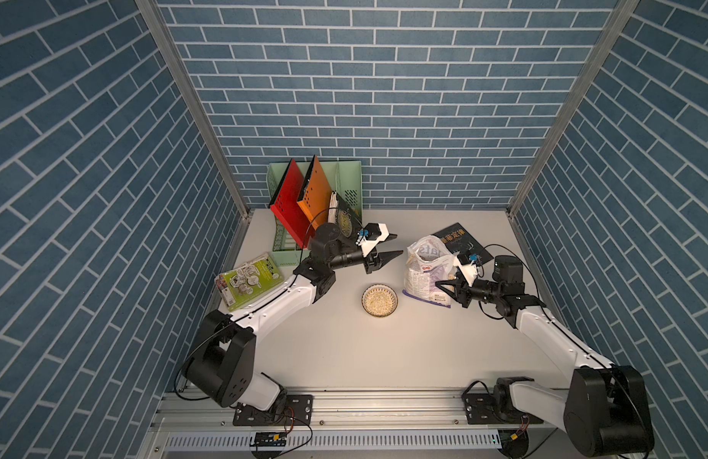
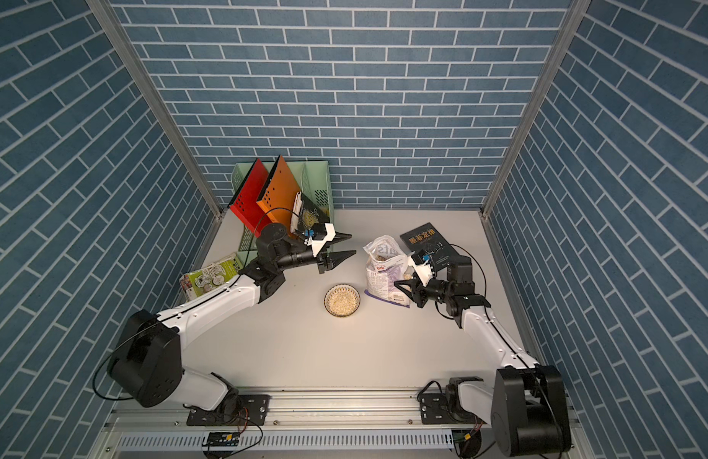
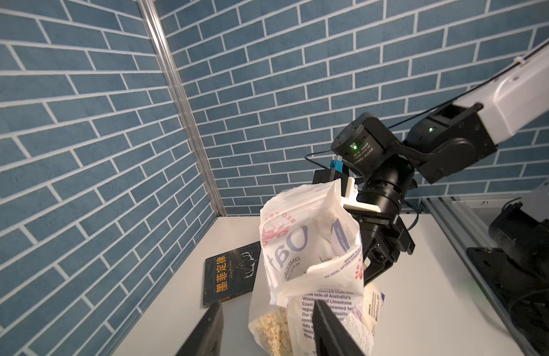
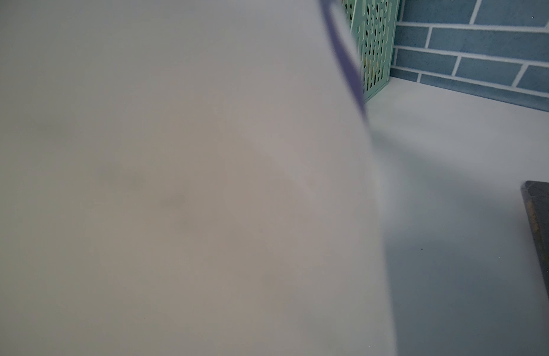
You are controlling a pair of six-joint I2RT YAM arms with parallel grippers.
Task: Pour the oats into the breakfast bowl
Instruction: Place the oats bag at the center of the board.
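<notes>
Mid-tabletop (image 1: 344,357) sits the breakfast bowl (image 1: 396,302) (image 2: 359,301), upright, with oats (image 1: 379,303) (image 2: 341,303) already heaped in it. Just right of the bowl, not touching it, is the oats pouch (image 1: 424,274) (image 2: 380,274). It stands upright with its crumpled mouth open and facing up. The "Oats" print reads clearly in the left wrist view (image 3: 301,246), and more flakes show through the pouch's clear lower part there.

Right gripper (image 1: 444,288) (image 2: 402,286) comes in low from the pouch's right side, jaws closed on the pouch edge. One finger shows in front of the bag in both top views; the other is hidden behind it. The right wrist view is nearly all blurred white pouch (image 4: 174,185).

Left gripper (image 1: 390,246) (image 2: 346,245) hangs above the tabletop just left of the pouch top, pointing at it. Its jaws are partly open with nothing between them, clear of the bag.

Black book (image 1: 461,242) (image 2: 426,242) (image 3: 230,274) lies flat behind the pouch. Green-and-white packet (image 1: 249,280) (image 2: 209,278) lies flat at the left edge beside the left arm. Green file rack (image 1: 350,179) (image 4: 375,46) at the back wall holds a red folder (image 1: 290,198) and an orange folder (image 1: 316,194), both leaning.
</notes>
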